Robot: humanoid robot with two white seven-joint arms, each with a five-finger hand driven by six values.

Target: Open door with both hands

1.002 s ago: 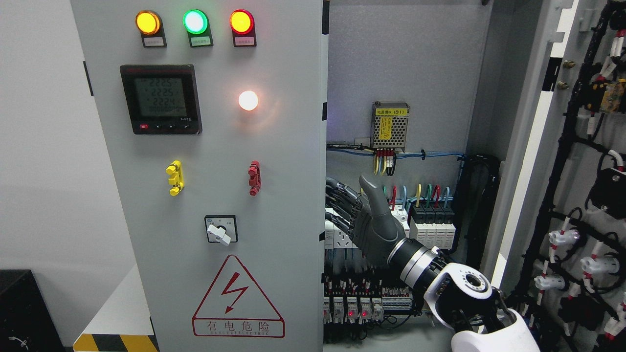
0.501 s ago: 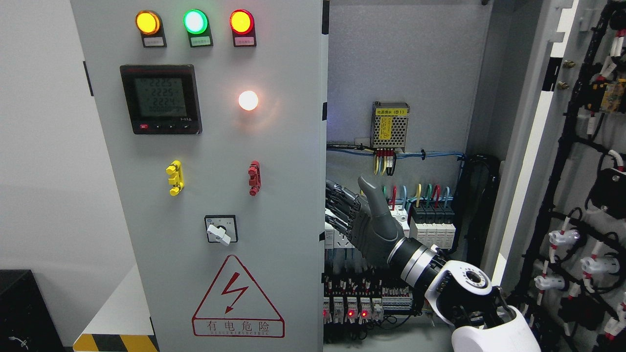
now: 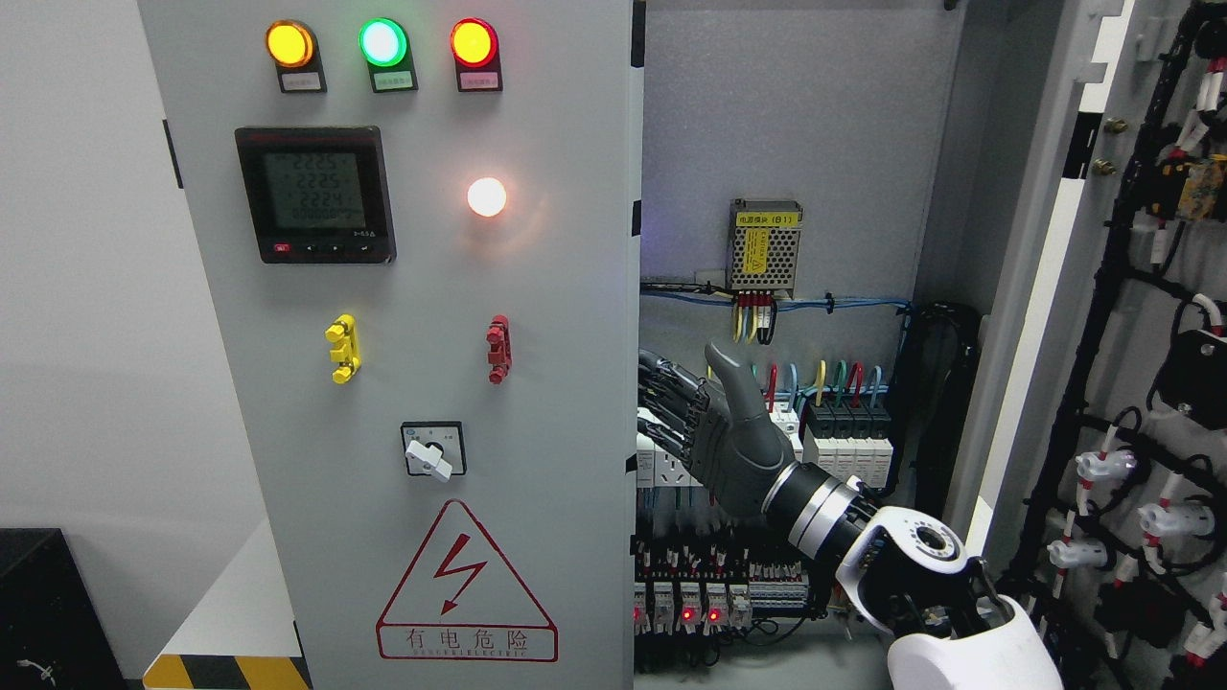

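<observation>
The right hand (image 3: 714, 436) reaches in from five o'clock, thumb up, fingers (image 3: 663, 398) extended toward nine o'clock and reaching the free edge of the left door (image 3: 537, 383); contact is unclear. At three o'clock the right door (image 3: 1141, 316) stands swung wide. Between them, the cabinet interior (image 3: 796, 144) shows breakers (image 3: 848, 450) and a power supply (image 3: 764, 247).
</observation>
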